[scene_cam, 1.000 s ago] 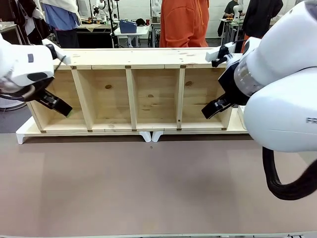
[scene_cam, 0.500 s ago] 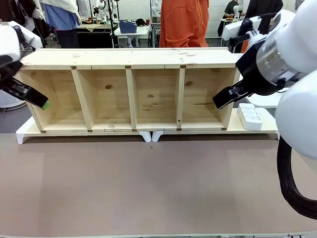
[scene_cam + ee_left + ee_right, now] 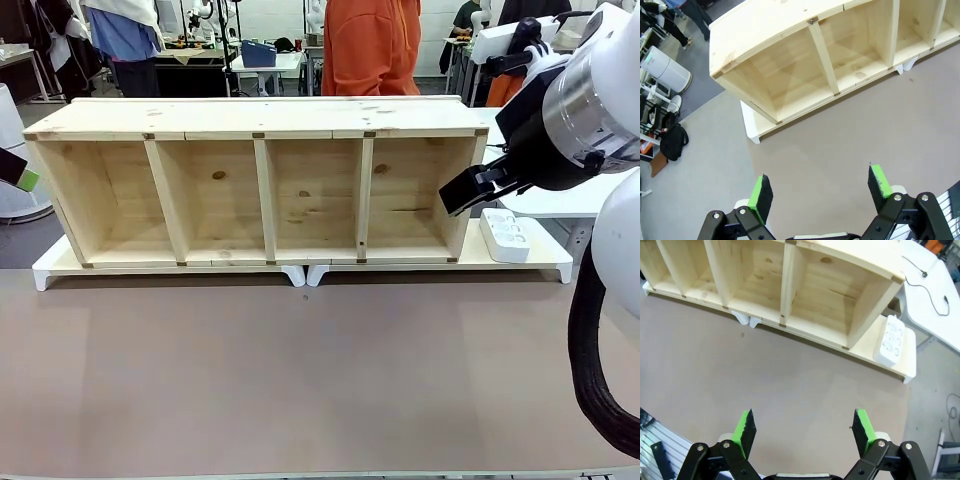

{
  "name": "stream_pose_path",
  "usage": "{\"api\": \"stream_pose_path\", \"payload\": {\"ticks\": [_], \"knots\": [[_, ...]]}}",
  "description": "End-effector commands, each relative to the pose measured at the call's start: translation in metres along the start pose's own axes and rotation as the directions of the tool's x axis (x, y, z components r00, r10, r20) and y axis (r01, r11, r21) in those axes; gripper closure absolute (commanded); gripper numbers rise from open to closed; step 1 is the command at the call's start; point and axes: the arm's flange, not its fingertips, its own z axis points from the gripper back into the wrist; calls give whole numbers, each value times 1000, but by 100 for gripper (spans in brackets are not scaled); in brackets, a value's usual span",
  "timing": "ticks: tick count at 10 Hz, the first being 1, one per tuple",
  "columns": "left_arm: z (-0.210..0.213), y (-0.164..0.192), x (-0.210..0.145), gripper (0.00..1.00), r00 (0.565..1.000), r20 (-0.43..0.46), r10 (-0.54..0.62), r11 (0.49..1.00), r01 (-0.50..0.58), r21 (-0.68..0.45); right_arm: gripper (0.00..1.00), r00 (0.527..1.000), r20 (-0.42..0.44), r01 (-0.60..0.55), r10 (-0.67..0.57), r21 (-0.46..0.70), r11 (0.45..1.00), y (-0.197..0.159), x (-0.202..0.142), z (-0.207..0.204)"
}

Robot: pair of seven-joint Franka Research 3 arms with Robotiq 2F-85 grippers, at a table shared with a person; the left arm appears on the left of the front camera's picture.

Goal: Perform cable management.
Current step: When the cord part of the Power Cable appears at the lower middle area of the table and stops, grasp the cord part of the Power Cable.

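Left gripper (image 3: 821, 187) and right gripper (image 3: 803, 427) both wide open, empty; cable (image 3: 920, 269) lies on white worktop (image 3: 940, 270) past the end of the wooden shelf (image 3: 830, 295), so a reach risks clipping shelf or power strip (image 3: 889, 340).

Shelf unit (image 3: 265, 180): pale bare wood, matt, with grain and knots visible. Table top (image 3: 300, 380): smooth, matt grey-brown. Power strip (image 3: 503, 235): white plastic with a slight sheen. Right arm shell (image 3: 622, 60): glossy white plastic. Hose (image 3: 588, 370): black, matt, woven-looking. Pads (image 3: 746, 427) of the right gripper (image 3: 804, 426): green, matt.
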Motion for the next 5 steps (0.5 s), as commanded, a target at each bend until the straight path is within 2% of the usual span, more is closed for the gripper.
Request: {"api": "stream_pose_path", "payload": {"ticks": [1, 5], "knots": [[-8, -9, 3, 0, 1000, -17, -19, 1000, 19, 7, 0, 1000, 2, -11, 11, -3, 1000, 0, 0, 1], [-8, -9, 3, 0, 1000, -17, -19, 1000, 19, 7, 0, 1000, 2, -11, 11, -3, 1000, 0, 0, 1]]}}
